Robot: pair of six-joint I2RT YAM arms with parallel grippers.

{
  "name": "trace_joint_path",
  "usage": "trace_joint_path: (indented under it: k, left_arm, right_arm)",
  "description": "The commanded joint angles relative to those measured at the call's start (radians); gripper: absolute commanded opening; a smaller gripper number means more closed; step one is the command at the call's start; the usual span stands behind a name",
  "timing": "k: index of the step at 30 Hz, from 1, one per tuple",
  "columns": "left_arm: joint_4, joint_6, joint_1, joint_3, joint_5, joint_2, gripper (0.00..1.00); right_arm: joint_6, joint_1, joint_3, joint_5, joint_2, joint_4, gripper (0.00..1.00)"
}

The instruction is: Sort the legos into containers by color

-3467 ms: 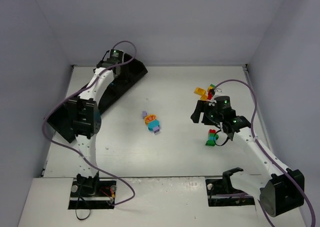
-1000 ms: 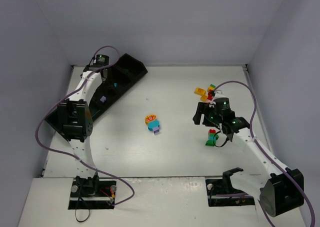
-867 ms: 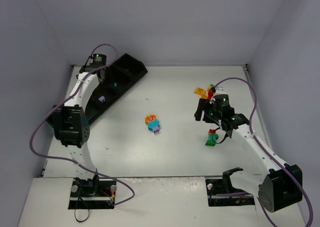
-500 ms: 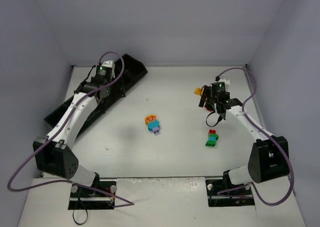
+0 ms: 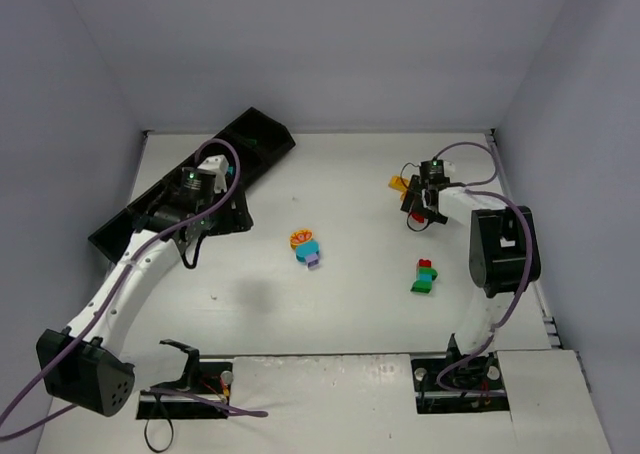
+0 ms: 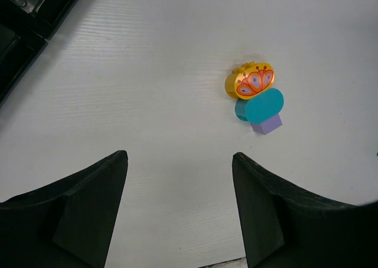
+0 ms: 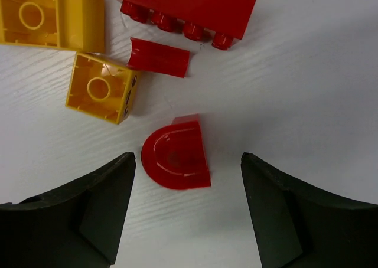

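Lying flat near the far right corner of the bench [image 5: 350, 174], the red half-round brick [image 7: 176, 154] sits just beside a yellow square brick [image 7: 100, 94], a small curved red piece [image 7: 158, 57] and a long red brick [image 7: 186, 5]. The right pincer [image 7: 188, 162] hangs over it with its fingers spread wide, the half-round framed between them and nothing gripped. An orange, teal and lilac cluster [image 6: 255, 100] lies near the middle of the bench. The left pincer [image 6: 178, 157] points toward it, open and empty, well short of it. A green-and-red stack [image 5: 424, 277] rests nearer the right edge. The black tray [image 5: 262, 132] runs aslant along the left edge toward the far left corner, well apart from all three groups.

These bricks look light, hard and smooth, so I expect them to skid on the bench under a sideways nudge. The half-round is low, and pinching it across its two straight sides seems safest. The stuck-together pieces will probably have to be pulled apart before they are sorted.

The right wrist view gives each red and yellow shape, studs included, where the top view shows only a blur of colour partly behind the pincer. The left wrist view shows the butterfly print on the orange brick. Only the top view shows the stack and the full run to the tray.
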Motion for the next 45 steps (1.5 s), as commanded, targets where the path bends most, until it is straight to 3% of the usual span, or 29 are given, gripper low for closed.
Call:
trace_joint_path:
  k: [1, 8, 11, 14, 17, 22, 25, 26, 31, 34, 40, 45]
  left_arm:
    - [0.026, -0.016, -0.005, 0.002, 0.016, -0.038, 0.65]
    - [0.012, -0.02, -0.006, -0.004, 0.015, -0.066, 0.65]
    - [0.006, -0.017, -0.005, 0.004, 0.016, -0.072, 0.65]
    - [0.006, -0.014, -0.006, 0.019, 0.036, -0.072, 0.65]
    - [0.025, -0.02, -0.006, 0.024, 0.065, -0.073, 0.65]
    - [0.099, -0.051, -0.008, 0.013, 0.174, -0.069, 0.65]
    - [0.124, -0.066, -0.017, -0.001, 0.19, -0.064, 0.65]
    - [0.124, -0.069, -0.019, -0.001, 0.194, -0.063, 0.65]
    - [0.127, -0.082, -0.029, -0.004, 0.202, -0.061, 0.65]
    - [0.134, -0.086, -0.036, -0.01, 0.216, -0.064, 0.65]
    - [0.141, -0.103, -0.045, -0.033, 0.222, -0.064, 0.65]
    - [0.139, -0.103, -0.049, -0.05, 0.217, -0.066, 0.65]
  right_arm:
    - [-0.053, -0.016, 0.059, -0.031, 0.035, 0.088, 0.69]
    - [-0.094, -0.019, 0.081, -0.075, 0.095, 0.101, 0.65]
    - [-0.094, -0.019, 0.05, -0.114, 0.082, 0.114, 0.41]
    - [-0.087, -0.014, 0.008, -0.123, 0.042, 0.125, 0.11]
    - [-0.089, -0.01, -0.027, -0.158, -0.007, 0.134, 0.0]
    - [-0.069, 0.019, -0.083, -0.204, -0.12, 0.154, 0.0]
    - [-0.071, 0.035, -0.108, -0.195, -0.174, 0.156, 0.07]
    - [-0.078, 0.035, -0.113, -0.192, -0.185, 0.156, 0.0]
    - [-0.086, 0.047, -0.125, -0.289, -0.231, 0.15, 0.0]
    - [-0.075, 0.081, -0.137, -0.261, -0.273, 0.153, 0.0]
    - [-0.087, 0.102, -0.15, -0.014, -0.302, 0.073, 0.43]
    - [-0.089, 0.104, -0.151, -0.022, -0.268, 0.032, 0.5]
